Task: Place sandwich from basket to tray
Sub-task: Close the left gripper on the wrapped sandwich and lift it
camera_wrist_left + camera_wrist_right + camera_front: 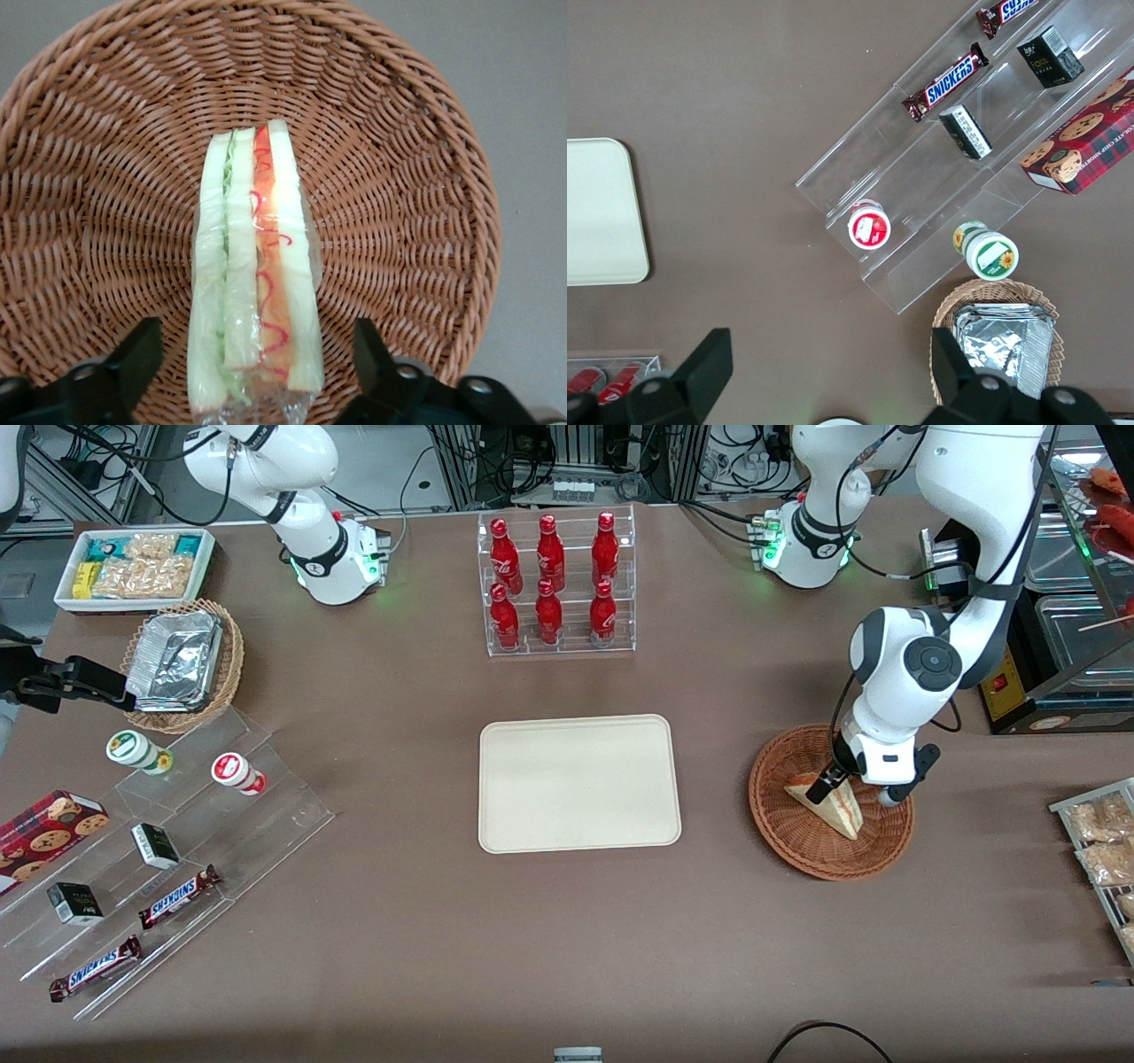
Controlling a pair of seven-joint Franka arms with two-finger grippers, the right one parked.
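The sandwich (833,804), a wrapped pale wedge with red-orange and green filling, lies in the reddish-brown wicker basket (780,824) toward the working arm's end of the table. My gripper (855,790) is lowered over the basket, open, with one finger on each side of the sandwich. In the left wrist view the sandwich (257,274) runs between the two black fingers (133,354), with a gap between it and each of them, and the basket (97,177) weave shows all around. The cream tray (576,784) sits at the table's middle with nothing on it.
A clear rack of red bottles (558,584) stands farther from the front camera than the tray. Toward the parked arm's end are a tan basket of foil containers (182,660), a white snack box (133,567) and a clear stepped stand (177,868) with snacks. A wire rack of packets (1103,841) lies beside the basket.
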